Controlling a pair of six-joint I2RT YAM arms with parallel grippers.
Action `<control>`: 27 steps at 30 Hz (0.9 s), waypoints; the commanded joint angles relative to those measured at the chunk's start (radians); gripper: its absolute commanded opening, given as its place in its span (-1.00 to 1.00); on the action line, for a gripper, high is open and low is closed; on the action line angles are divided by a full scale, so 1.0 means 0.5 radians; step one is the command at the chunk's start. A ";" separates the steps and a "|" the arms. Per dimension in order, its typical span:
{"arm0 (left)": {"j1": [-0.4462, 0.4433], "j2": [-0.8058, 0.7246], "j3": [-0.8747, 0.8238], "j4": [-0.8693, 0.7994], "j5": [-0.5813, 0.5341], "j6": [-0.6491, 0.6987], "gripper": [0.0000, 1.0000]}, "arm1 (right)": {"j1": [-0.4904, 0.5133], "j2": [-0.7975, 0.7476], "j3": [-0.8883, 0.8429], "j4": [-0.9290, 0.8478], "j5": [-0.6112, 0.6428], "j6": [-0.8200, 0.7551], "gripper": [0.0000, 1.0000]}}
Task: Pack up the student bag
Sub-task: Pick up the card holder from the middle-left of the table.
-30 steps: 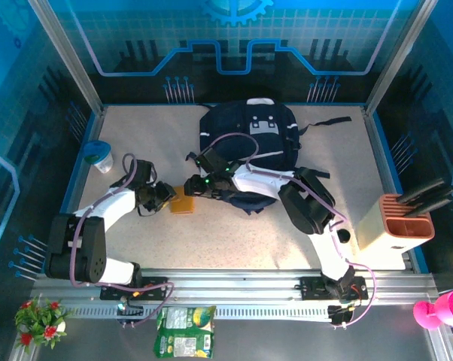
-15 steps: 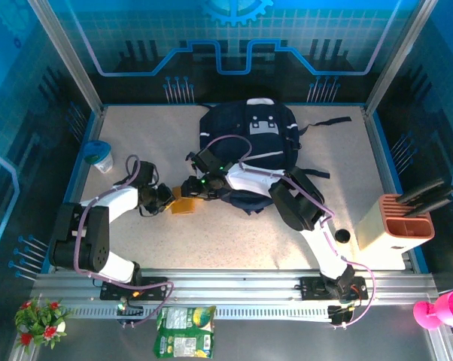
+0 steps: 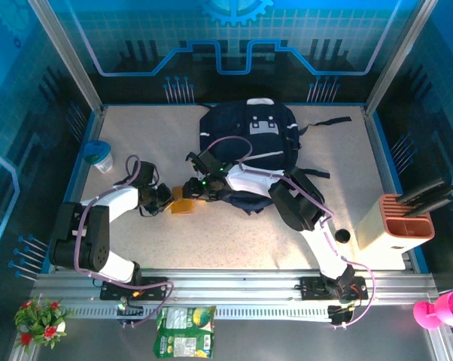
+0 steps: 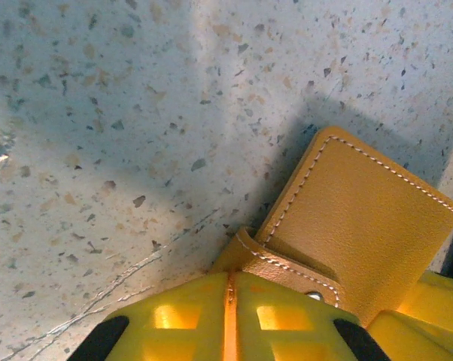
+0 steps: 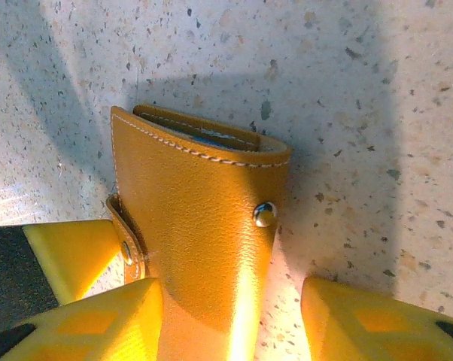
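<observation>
I'm seeing the left gripper point(image 4: 229, 289) pinching the snap tab of the tan wallet point(image 5: 196, 210), its jaws nearly meeting. The right gripper point(image 5: 230, 320) is straddling the wallet, jaws apart, not squeezing. The backpack point(image 3: 249, 135) is lying at the far middle of the table point(image 3: 211, 241), just beyond both grippers.

No words or numbers can be read anywhere. The green snack packet point(image 3: 184, 331) at 6 o'clock has print on it, but it is too small to read.
</observation>
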 commanded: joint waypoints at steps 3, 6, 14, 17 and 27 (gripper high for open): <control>0.007 0.056 -0.049 -0.024 -0.045 -0.016 -0.80 | 0.021 0.011 0.032 0.043 -0.132 -0.020 -0.01; 0.011 0.047 -0.051 -0.024 -0.043 -0.017 -0.82 | 0.021 0.010 0.032 0.095 -0.189 -0.033 -0.05; 0.008 -0.016 -0.025 -0.056 -0.023 -0.024 -0.81 | 0.028 -0.014 -0.011 0.209 -0.247 -0.035 -0.29; 0.009 -0.065 -0.006 -0.085 -0.030 -0.019 -0.79 | 0.024 -0.044 -0.030 0.200 -0.209 -0.048 -0.48; 0.007 -0.356 0.195 -0.300 -0.099 0.109 -0.24 | -0.075 -0.470 -0.330 0.346 -0.035 -0.277 -0.79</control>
